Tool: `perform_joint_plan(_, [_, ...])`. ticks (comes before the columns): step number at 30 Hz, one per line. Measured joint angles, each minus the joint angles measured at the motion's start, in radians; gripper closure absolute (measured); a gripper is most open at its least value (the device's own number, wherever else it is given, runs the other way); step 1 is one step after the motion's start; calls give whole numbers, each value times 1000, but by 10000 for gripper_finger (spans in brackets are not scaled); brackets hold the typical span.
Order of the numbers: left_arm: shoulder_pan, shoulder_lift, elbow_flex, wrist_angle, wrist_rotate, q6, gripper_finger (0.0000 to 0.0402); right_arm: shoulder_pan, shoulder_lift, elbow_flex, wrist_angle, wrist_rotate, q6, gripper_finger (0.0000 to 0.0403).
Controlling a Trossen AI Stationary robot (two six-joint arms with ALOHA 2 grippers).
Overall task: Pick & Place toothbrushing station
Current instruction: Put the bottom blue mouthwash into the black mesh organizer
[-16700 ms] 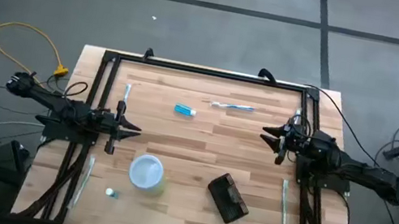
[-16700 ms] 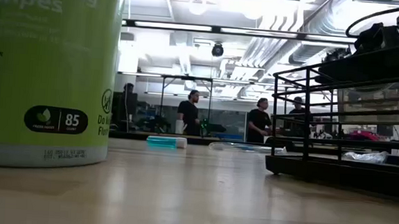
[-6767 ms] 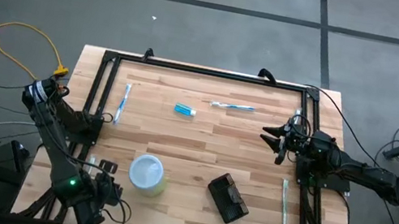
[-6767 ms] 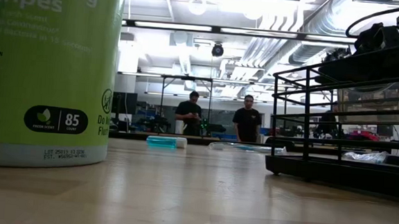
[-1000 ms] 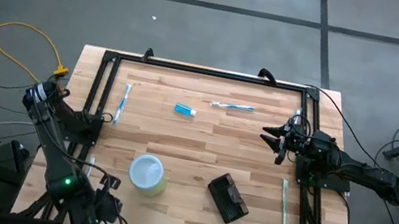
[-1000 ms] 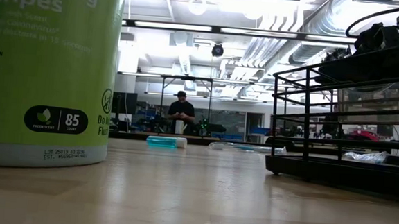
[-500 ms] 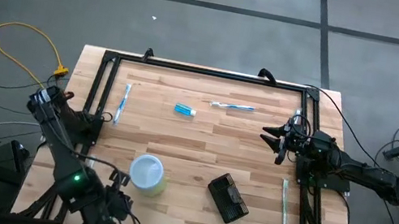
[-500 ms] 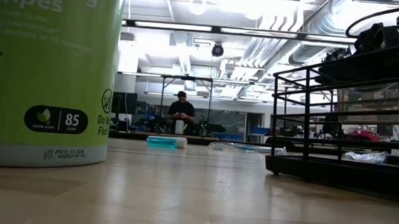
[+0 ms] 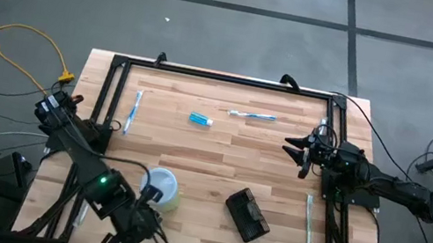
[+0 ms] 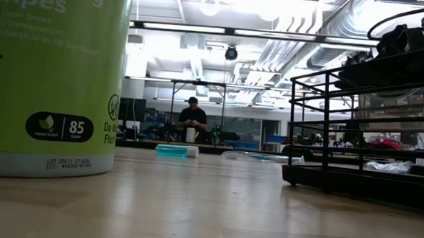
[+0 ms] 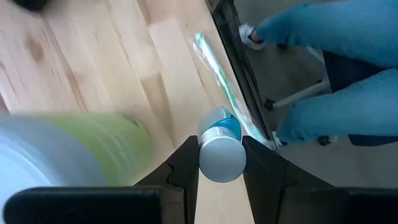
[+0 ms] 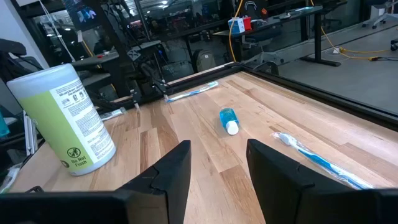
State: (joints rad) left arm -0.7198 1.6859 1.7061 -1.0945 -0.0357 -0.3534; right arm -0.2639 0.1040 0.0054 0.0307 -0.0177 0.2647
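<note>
A small blue tube with a round white cap (image 11: 221, 149) sits clamped between the left gripper's (image 11: 221, 163) two dark fingers (image 11: 185, 165) above the pale wooden tabletop (image 11: 93, 74). A blurred green-and-white canister (image 11: 68, 155) fills the lower left; blue-clad legs (image 11: 336, 81) stand at upper right.

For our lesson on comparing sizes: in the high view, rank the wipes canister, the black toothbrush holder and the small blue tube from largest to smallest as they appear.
1. Black toothbrush holder
2. Wipes canister, close in size and partly covered by the left arm, so the top two are unsure
3. Small blue tube, clearly the smallest
</note>
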Motion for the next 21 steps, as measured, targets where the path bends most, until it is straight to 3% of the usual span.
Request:
perform_joint_plan(16, [248, 0, 2, 249, 22, 329, 313, 0, 0, 0, 0, 0, 0, 255])
perform_joint_plan(21, [356, 0, 2, 266, 28, 366, 313, 0, 0, 0, 0, 0, 0, 255])
